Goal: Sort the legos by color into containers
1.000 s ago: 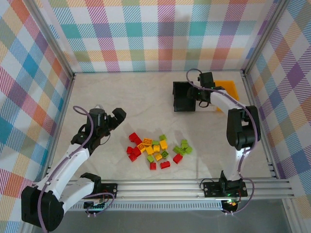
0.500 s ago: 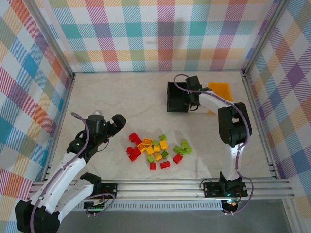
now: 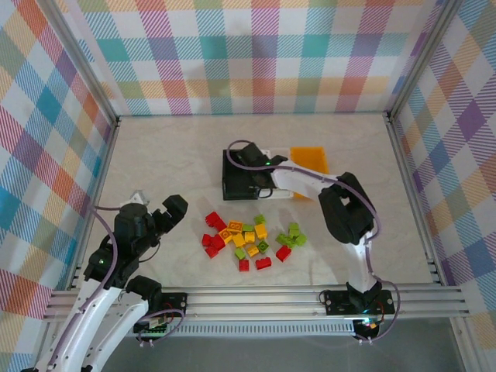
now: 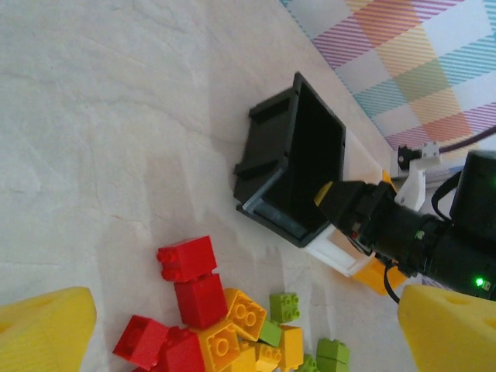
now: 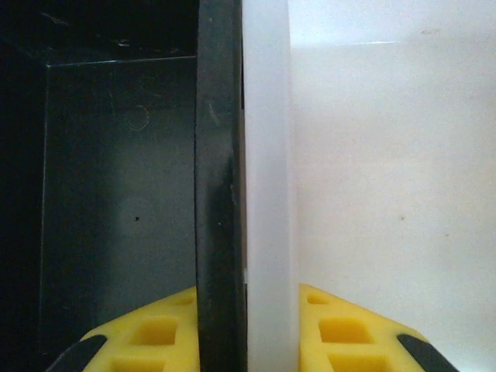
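Pale tabletop (image 4: 116,116), black bin (image 5: 116,155) against white bin (image 5: 372,155)

Far back, the black bin (image 3: 240,177), white bin (image 5: 372,155) and orange bin (image 3: 310,159) run left to right. Nearer legos (image 3: 239,239) mix red, yellow-orange and lime green. Walls (image 3: 232,54) wear pastel plaid. The table (image 3: 170,155) is cream.

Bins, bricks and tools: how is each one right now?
Black bin: upright, looks empty.
White bin: empty, touching black bin.
Orange bin: upright.
Bricks: heaped on table.
Left tool: open, empty.
Right tool: shut on black and white bins' touching walls.
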